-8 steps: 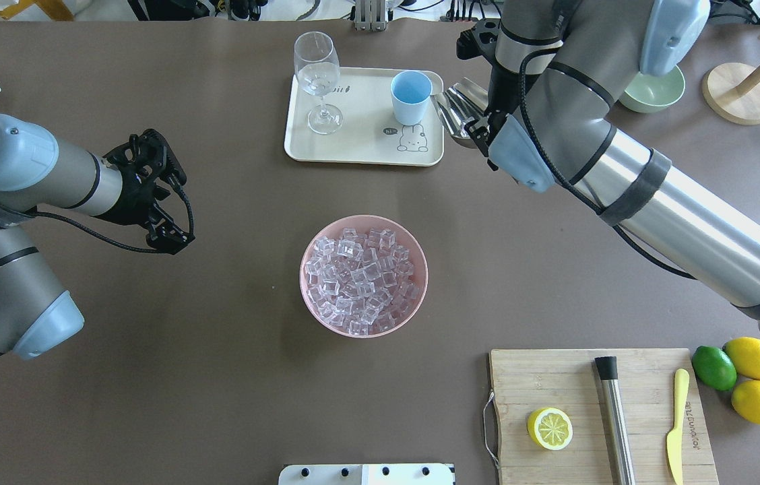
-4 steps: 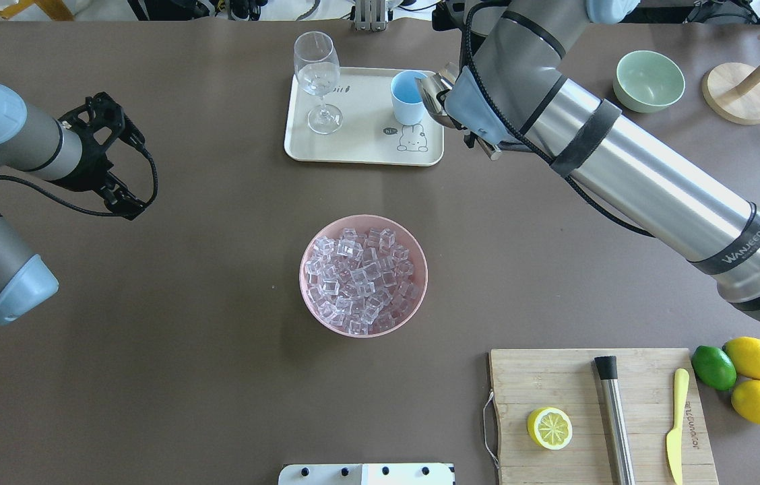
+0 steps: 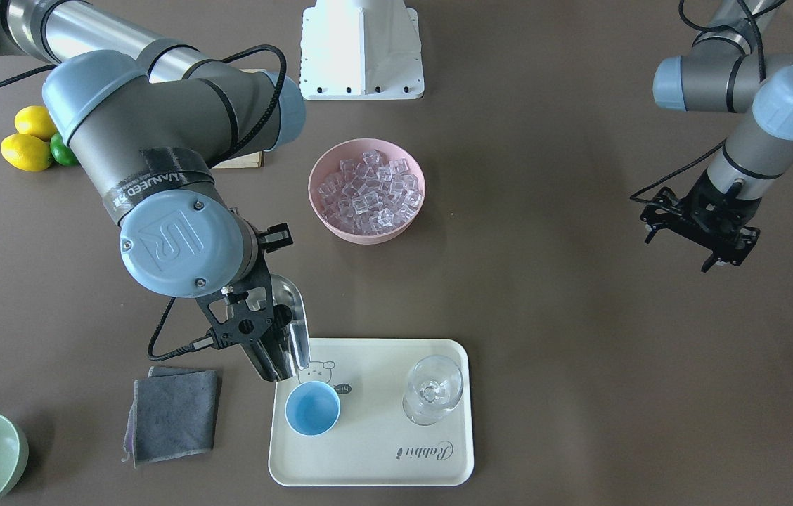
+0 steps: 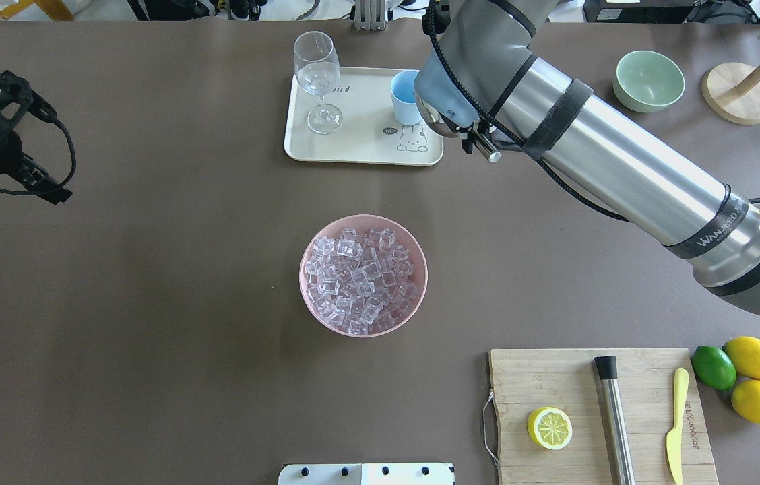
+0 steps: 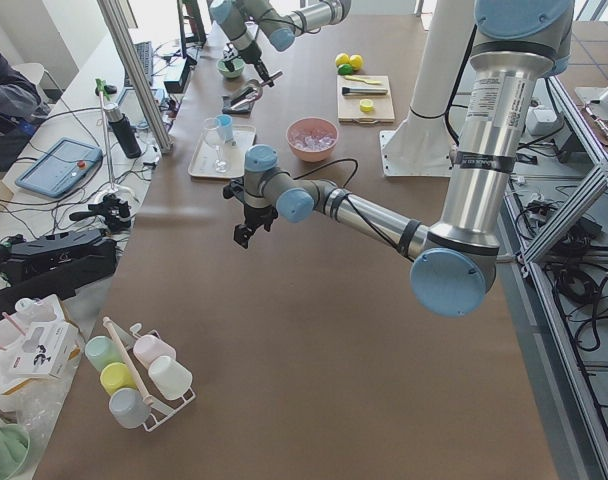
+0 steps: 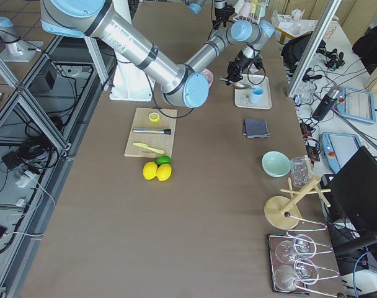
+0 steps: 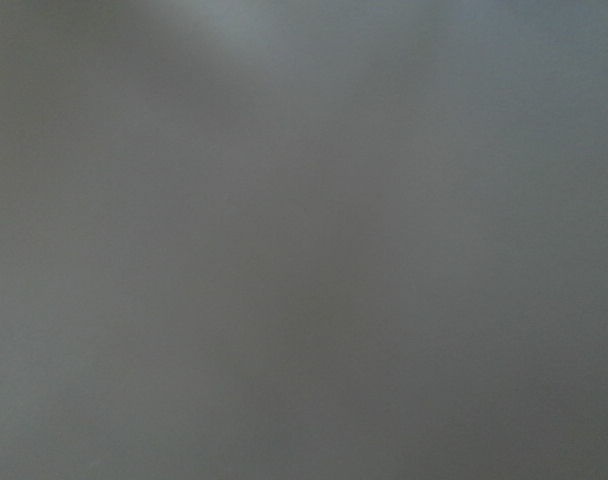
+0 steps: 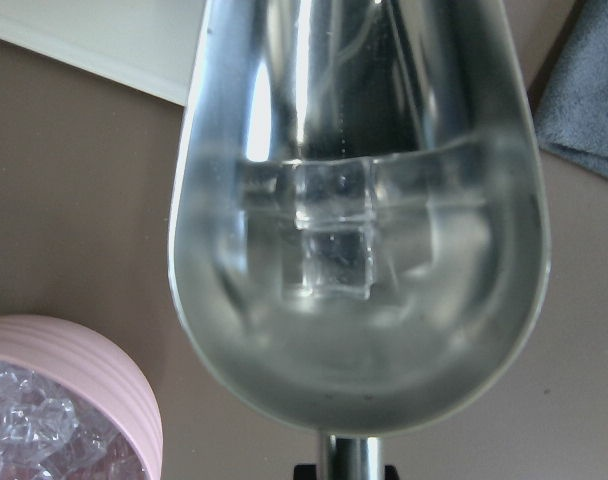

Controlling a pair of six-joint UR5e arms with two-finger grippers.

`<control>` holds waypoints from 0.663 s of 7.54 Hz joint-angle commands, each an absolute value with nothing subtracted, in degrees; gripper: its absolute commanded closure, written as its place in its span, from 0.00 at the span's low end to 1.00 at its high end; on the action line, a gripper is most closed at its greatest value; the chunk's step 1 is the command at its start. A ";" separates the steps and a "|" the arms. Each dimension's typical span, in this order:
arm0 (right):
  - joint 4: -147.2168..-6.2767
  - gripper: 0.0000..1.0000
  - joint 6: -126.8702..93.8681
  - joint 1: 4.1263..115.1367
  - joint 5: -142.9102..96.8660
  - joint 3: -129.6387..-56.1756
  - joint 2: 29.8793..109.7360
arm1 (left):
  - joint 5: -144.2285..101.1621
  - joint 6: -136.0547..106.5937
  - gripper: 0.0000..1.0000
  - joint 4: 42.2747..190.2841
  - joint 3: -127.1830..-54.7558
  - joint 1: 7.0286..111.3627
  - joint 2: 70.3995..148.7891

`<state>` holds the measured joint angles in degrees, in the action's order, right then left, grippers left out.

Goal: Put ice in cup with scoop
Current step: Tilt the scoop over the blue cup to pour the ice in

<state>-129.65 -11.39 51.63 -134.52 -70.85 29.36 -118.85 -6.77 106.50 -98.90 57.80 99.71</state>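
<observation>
My right gripper (image 3: 264, 360) is shut on the handle of the steel scoop (image 3: 292, 320). The scoop's mouth hangs just above the rim of the light-blue cup (image 3: 312, 409). The cup stands on the cream tray (image 3: 368, 464) and looks empty. The right wrist view shows clear ice cubes (image 8: 330, 256) in the scoop (image 8: 354, 370). In the overhead view my right arm hides part of the cup (image 4: 401, 94). The pink bowl (image 4: 310, 306) at mid-table holds many ice cubes (image 4: 360, 279). My left gripper (image 3: 697, 237) hangs open and empty over bare table, far from the bowl.
A stemmed glass (image 4: 317, 77) stands on the tray (image 4: 360, 148). A grey cloth (image 3: 175, 414) lies beside the tray. A pale-green bowl (image 4: 649, 81), a cutting board (image 4: 555, 377) with a steel cylinder (image 4: 614, 417), a knife and a lemon half lie on my right.
My right arm has barely moved and still holds the scoop by the cup. My left arm has pulled back toward the table's left edge.
</observation>
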 commanded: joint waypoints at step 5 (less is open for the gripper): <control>-133.51 1.00 -5.89 51.50 -134.47 -58.28 21.01 | -134.82 -7.03 0.02 101.08 -91.67 76.26 92.12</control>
